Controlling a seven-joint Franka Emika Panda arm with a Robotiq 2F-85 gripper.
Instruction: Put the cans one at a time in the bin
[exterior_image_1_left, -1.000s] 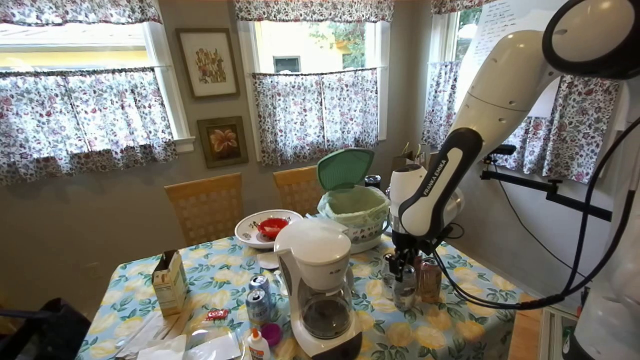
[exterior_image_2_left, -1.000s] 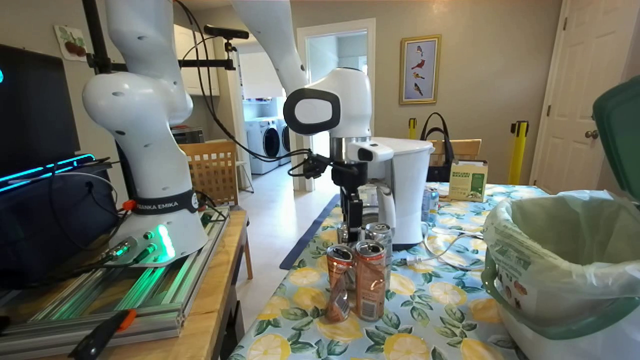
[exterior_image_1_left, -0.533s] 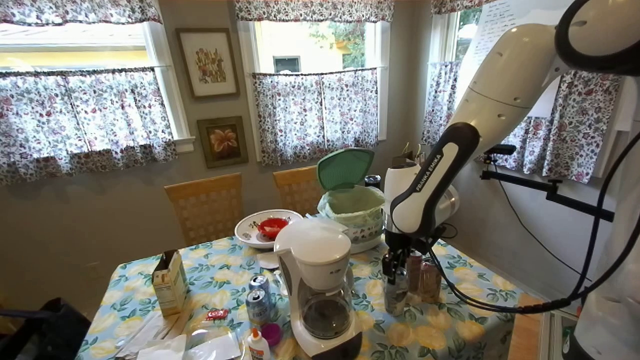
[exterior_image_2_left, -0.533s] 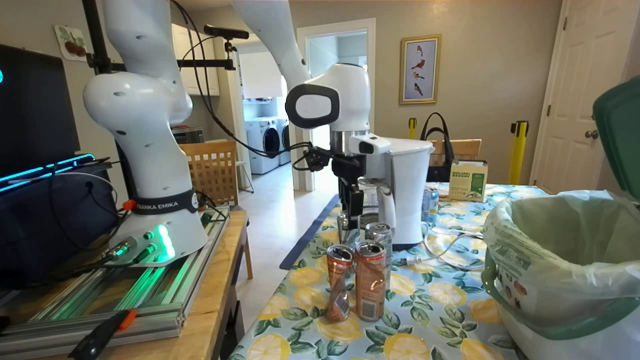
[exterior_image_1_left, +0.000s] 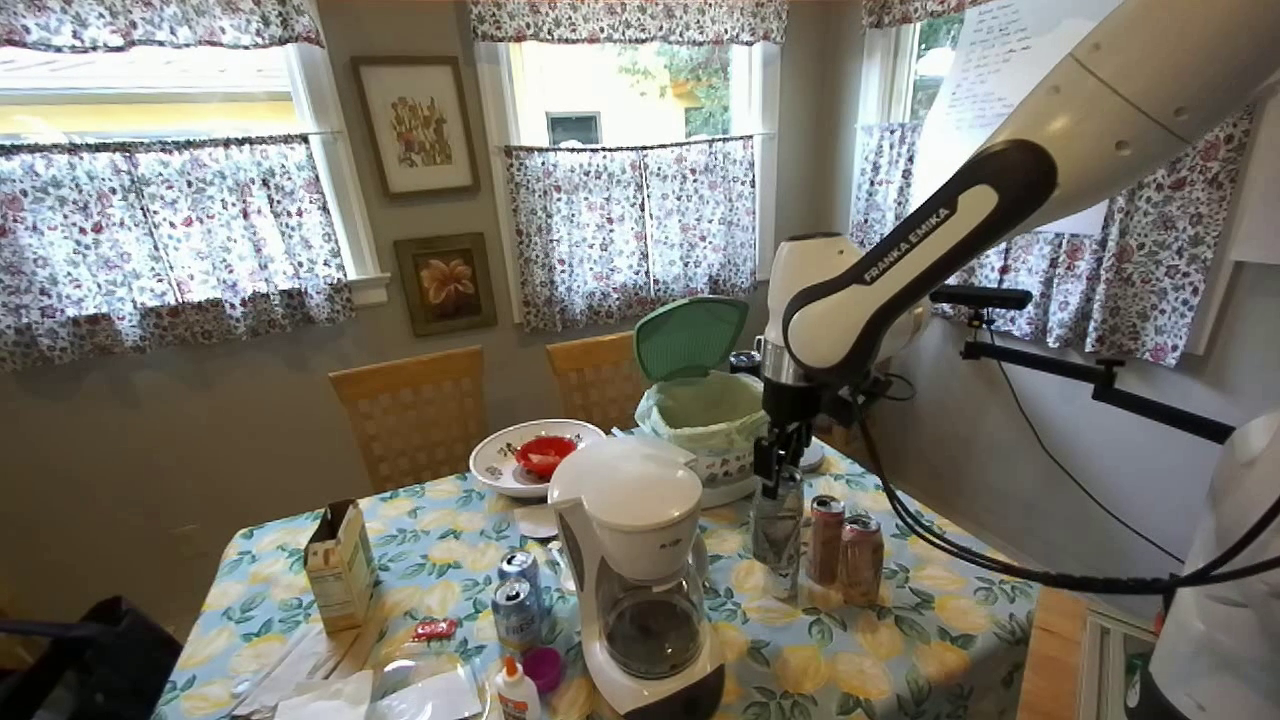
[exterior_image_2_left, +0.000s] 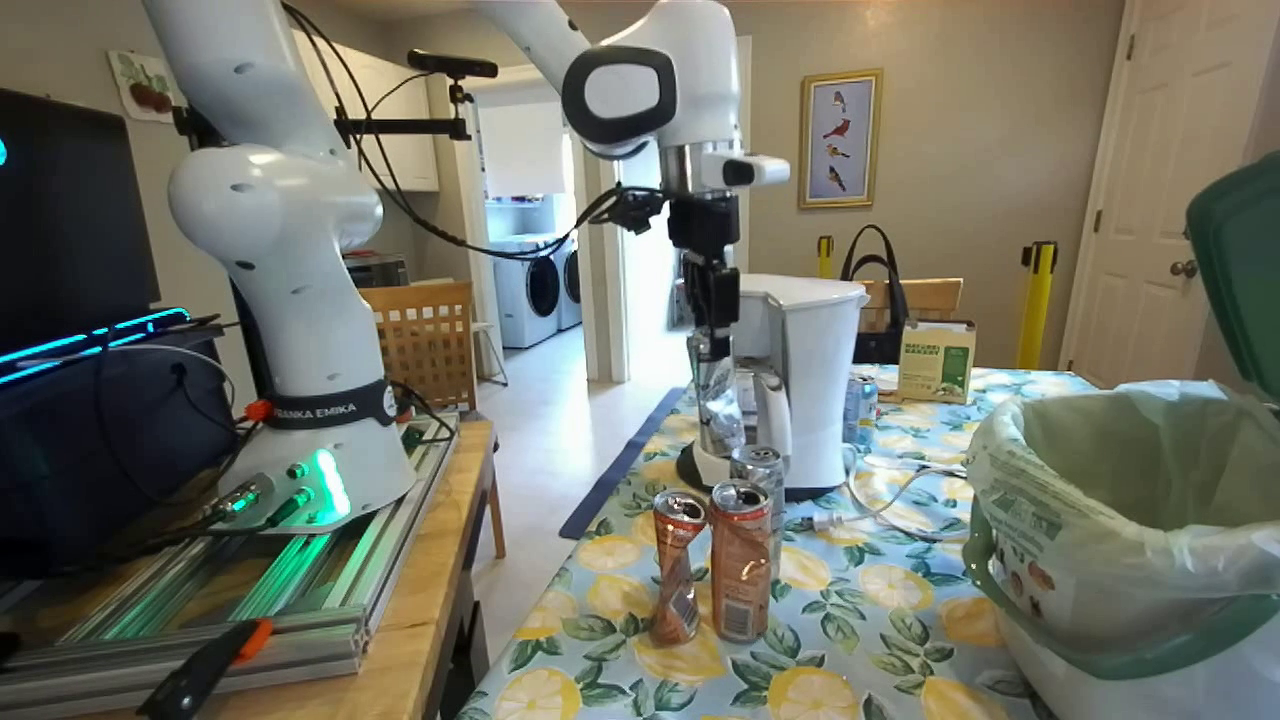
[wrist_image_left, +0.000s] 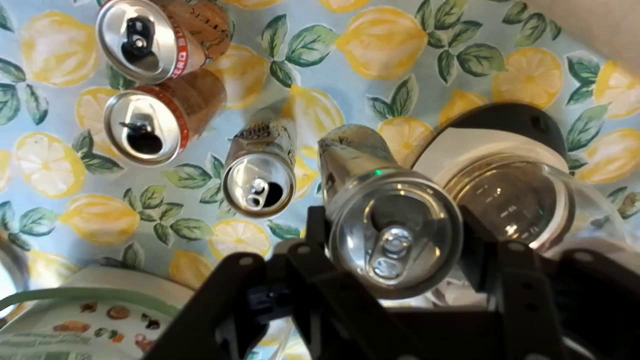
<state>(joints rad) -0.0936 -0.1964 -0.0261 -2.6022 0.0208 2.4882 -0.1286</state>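
Your jaws are gripping a silvery can (wrist_image_left: 392, 220) above the tabletop (exterior_image_2_left: 860, 600), apart from the bin (exterior_image_2_left: 1110, 560); if you're swinging across too low, you could be knocking over the grey can (wrist_image_left: 261, 165) standing near it.

Arm (exterior_image_1_left: 905, 245): FRANKA EMIKA. Carton (exterior_image_2_left: 936, 362): BAKERY. Orange can (wrist_image_left: 170, 37): ZERO.

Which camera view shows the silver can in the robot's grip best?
The wrist view: the silver can appears large there, its top facing the camera between the fingers. Both exterior views show its side, smaller, with the fingers partly covering the upper end.
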